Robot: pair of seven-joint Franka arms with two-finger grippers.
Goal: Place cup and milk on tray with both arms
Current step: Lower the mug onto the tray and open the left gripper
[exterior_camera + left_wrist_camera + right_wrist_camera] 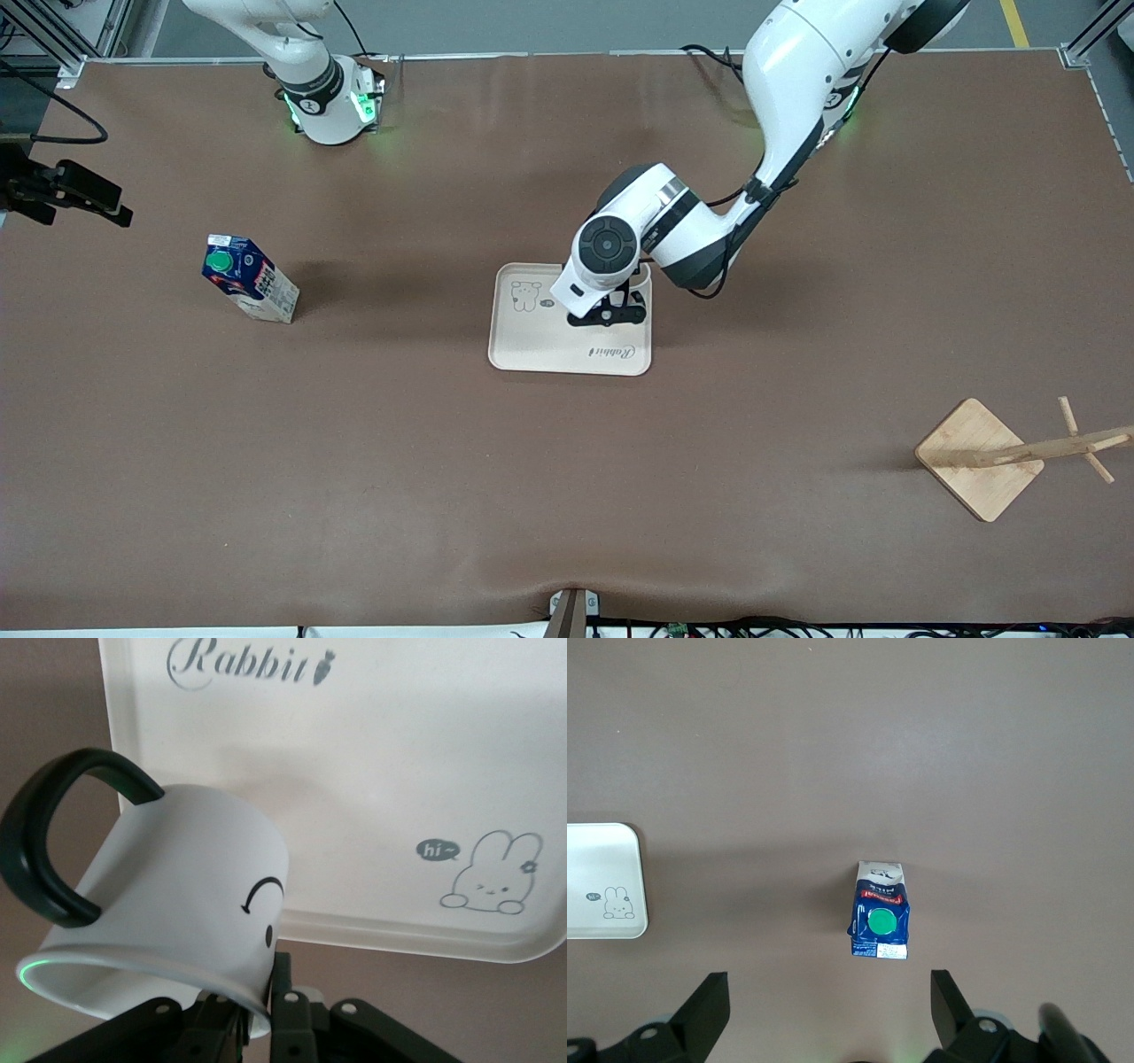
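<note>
We have the left gripper clamped on the rim of the cup, holding it tilted over the tray's edge toward the arm bases. Right gripper hangs spread wide above the milk, which stands on the table toward the right arm's end, well apart from the tray. Risk: released at this tilt, the cup likely tips or rolls off the rim; a thin rim pinch could also slip.

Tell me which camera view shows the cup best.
The left wrist view: the cup fills it, tilted, rim held in the left claw over the tray. The front view hides it under the arm; the right wrist view misses it.
</note>
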